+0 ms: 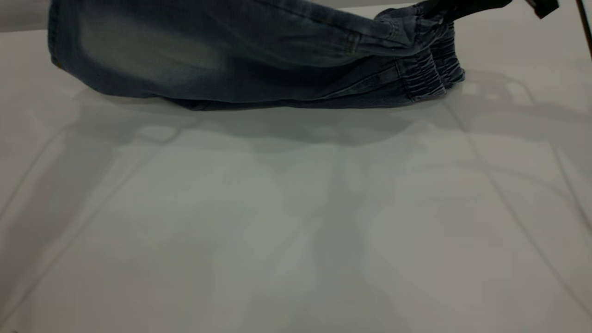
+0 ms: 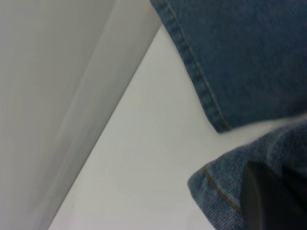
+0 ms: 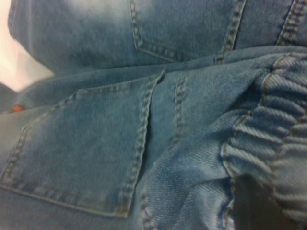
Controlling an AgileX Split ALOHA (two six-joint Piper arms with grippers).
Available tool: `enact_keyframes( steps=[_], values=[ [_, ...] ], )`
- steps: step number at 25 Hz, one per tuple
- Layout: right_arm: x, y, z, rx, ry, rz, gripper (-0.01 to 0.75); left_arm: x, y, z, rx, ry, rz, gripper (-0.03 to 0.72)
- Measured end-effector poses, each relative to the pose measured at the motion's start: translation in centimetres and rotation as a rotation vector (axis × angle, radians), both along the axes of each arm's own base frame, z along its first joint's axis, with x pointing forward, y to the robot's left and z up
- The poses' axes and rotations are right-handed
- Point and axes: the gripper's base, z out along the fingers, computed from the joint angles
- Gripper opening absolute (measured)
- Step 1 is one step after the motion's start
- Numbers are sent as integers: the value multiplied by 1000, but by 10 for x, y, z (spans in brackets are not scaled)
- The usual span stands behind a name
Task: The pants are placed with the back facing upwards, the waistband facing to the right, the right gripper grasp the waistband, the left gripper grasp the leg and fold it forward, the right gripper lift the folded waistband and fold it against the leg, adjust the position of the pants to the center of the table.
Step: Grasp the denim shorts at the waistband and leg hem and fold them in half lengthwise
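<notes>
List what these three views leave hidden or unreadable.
- Left gripper: out of the exterior view; in the left wrist view only one dark finger shows, wrapped in the leg hem, so the jaws cannot be read.
- Right gripper: cut off by the exterior view's top edge; in the right wrist view only a dark finger shows, over the waistband.
- Pants: upper part cut off at the exterior view's top.
- Table: far edge partly hidden behind the pants.

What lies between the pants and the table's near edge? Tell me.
Nothing: in the exterior view the table is bare from the pants to its near edge.
</notes>
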Motion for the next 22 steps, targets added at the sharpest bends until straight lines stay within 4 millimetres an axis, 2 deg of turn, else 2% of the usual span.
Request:
enact_keyframes(
  steps=[7,10,15,22],
  values=[
    [8,4,-14,99,48,-97,50,42,-5,-14,-5,-19,5,31],
    [13,4,-17,153,60,-179,53,55,-8,-19,-7,-26,6,31],
    [22,4,-12,248,45,-317,55,61,-8,-33,0,-2,1,31],
    [24,3,-11,253,38,-350,66,62,-8,-47,10,27,-3,31]
  ],
)
